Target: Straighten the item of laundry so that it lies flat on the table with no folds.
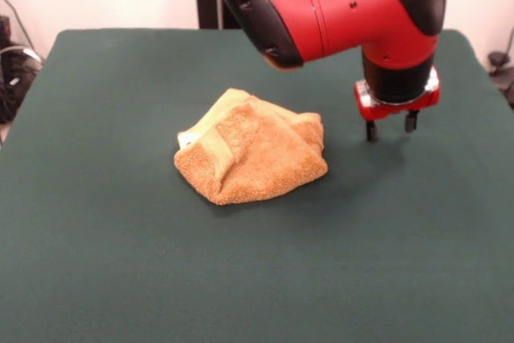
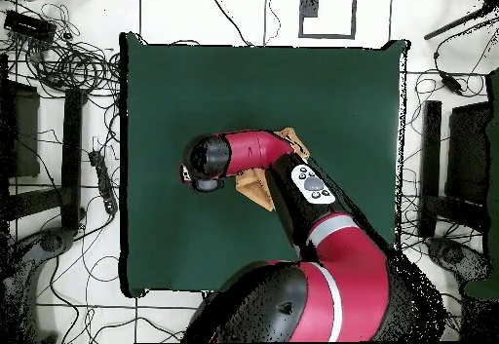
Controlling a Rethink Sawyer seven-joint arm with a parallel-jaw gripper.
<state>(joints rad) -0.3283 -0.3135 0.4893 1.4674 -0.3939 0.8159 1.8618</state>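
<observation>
The item of laundry (image 1: 250,149) is a golden-orange terry towel bunched into a folded heap near the middle of the dark green table (image 1: 120,263). A flat woven band and a bit of white show on its left side. In the overhead view the arm covers most of the towel (image 2: 255,186); only small orange parts stick out. My gripper (image 1: 390,130) hangs to the right of the heap, apart from it and just above the cloth. Its two dark fingers point down with a gap between them and nothing held. In the overhead view the arm's head hides the gripper.
The red arm (image 2: 322,233) reaches across the table from its base side. Tangled cables (image 2: 68,57) and dark stands lie on the floor around the table's edges. Green cloth stretches on all sides of the heap.
</observation>
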